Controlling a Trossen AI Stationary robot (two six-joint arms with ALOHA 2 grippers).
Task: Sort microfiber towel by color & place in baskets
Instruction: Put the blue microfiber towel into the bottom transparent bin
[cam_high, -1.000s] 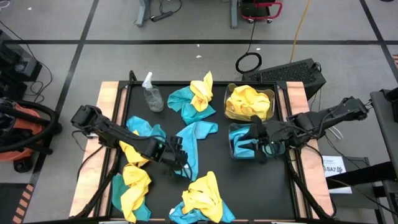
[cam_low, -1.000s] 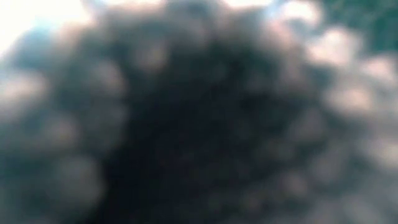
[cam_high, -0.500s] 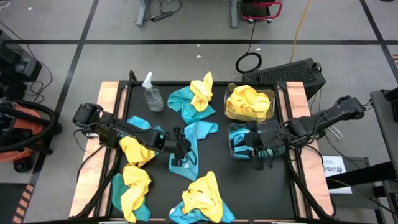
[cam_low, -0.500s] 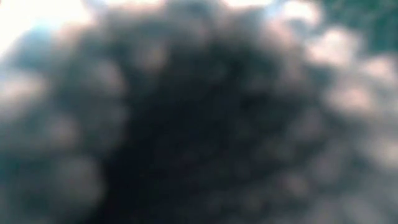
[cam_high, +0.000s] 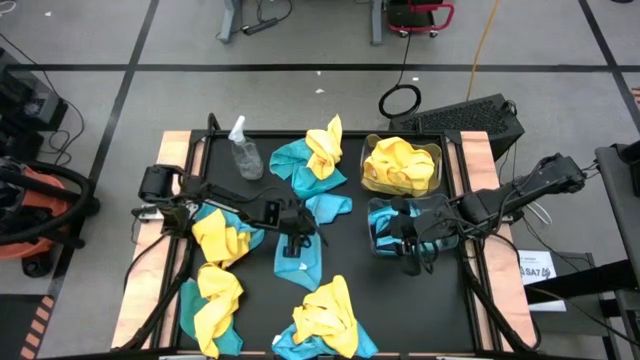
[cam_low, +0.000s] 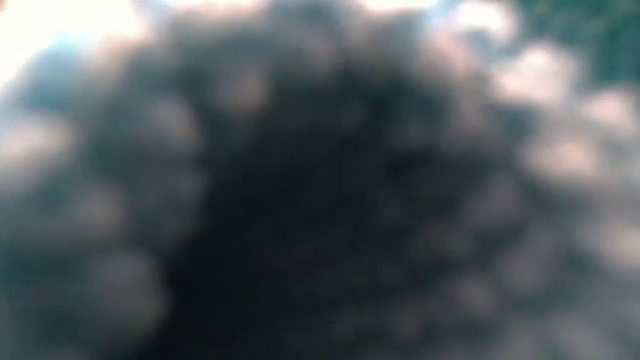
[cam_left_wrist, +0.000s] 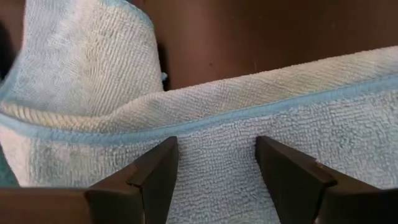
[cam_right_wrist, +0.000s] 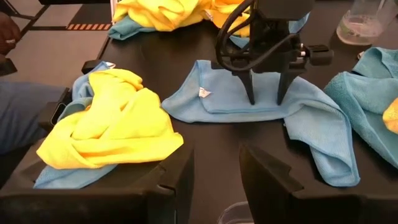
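Here, a teal towel (cam_high: 300, 245) is spread flat on the black table (cam_high: 350, 300), directly beneath the left gripper (cam_high: 292, 238). In the right wrist view the same towel (cam_right_wrist: 261, 102) is seen with the left gripper (cam_right_wrist: 265, 98) standing on it, both fingertips (cam_right_wrist: 250, 98) pressed onto the cloth and parted, with a strip of fabric between them. From the left wrist camera the pale terry weave and a blue hem (cam_left_wrist: 205, 121) are seen just ahead of the spread fingers (cam_left_wrist: 155, 171), so the jaws are open over the cloth and no fold is pinched yet.

To the arm side of that gripper, a yellow towel over teal (cam_high: 222, 238) is lying close by; nearer the front edge, a yellow-and-teal bundle (cam_high: 210, 300) and another heap (cam_high: 325, 320) are found. Beyond the gripper, toward the far edge, a teal and yellow pile (cam_high: 315, 158) and a clear spray bottle (cam_high: 243, 150) are placed.

Well to the other side, the two baskets are set one behind the other: the far basket (cam_high: 372, 185) is filled with yellow cloths, the near basket (cam_high: 372, 225) holds teal ones. The right gripper (cam_high: 410, 252) is held at the near basket's front corner, its fingers (cam_right_wrist: 180, 174) parted, most likely with something between them.

The low view is filled by a dark blur and nothing can be told from it.
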